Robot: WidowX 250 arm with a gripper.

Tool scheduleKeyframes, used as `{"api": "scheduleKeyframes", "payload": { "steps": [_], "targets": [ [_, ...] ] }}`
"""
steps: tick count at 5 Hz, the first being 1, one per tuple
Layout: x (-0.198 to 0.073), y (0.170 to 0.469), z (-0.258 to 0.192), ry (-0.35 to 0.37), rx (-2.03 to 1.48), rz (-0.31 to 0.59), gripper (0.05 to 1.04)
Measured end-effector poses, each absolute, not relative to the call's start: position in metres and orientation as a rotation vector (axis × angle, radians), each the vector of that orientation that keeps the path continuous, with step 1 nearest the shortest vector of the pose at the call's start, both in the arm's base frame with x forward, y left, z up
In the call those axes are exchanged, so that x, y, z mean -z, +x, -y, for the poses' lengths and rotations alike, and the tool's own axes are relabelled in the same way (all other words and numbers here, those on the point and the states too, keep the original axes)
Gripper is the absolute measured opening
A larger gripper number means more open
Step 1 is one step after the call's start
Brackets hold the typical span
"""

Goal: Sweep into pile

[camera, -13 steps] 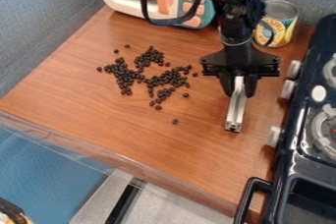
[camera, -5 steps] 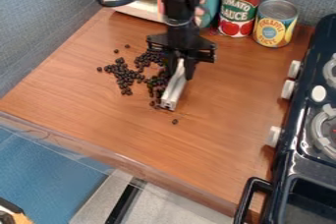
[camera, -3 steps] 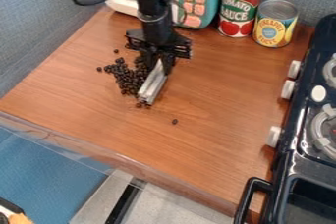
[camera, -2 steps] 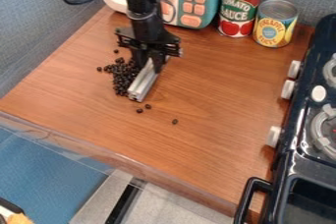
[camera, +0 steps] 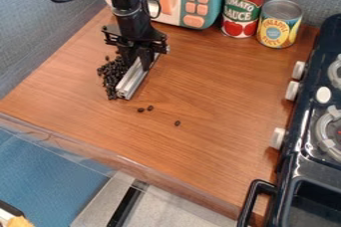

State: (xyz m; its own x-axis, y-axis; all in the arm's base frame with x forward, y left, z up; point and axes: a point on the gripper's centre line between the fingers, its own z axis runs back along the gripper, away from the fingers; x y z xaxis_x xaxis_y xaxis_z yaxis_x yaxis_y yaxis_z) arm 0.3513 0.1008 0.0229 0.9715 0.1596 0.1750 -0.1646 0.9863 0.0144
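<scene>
Hand [camera: 138, 62]: you have it clamped on the bar [camera: 134, 79]
Beans [camera: 110, 77]: mostly bunched at the bar's 9 o'clock
Left for you: three strays [camera: 141, 110], toward 5 o'clock

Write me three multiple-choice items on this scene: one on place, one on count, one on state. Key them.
1. Where is the shorter can?
A) On the stove
B) Beside the taller can
C) On the microwave

2. How many stray beans lie between the metal bar and the table's front edge?
A) None
B) Eight
C) Three

3. How is the bar?
A) Held, slanting along the pile
B) Dropped beyond the beans
C) Standing against a can

1: B, both cans stand together at the back.
2: C, two lie close together, one farther off.
3: A, the tool grips it with the pile alongside.
</scene>
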Motion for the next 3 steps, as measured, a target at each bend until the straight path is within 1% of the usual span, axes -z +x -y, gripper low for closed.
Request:
{"api": "scheduleKeyframes", "payload": {
  "steps": [1, 3],
  "targets": [
    [-0.0239, 0.3485, -0.1130, 0.025, -0.188, 0.169, 0.340],
    [-0.0242, 0.3491, -0.1092, -0.003, -0.199, 0.170, 0.340]
  ]
}}
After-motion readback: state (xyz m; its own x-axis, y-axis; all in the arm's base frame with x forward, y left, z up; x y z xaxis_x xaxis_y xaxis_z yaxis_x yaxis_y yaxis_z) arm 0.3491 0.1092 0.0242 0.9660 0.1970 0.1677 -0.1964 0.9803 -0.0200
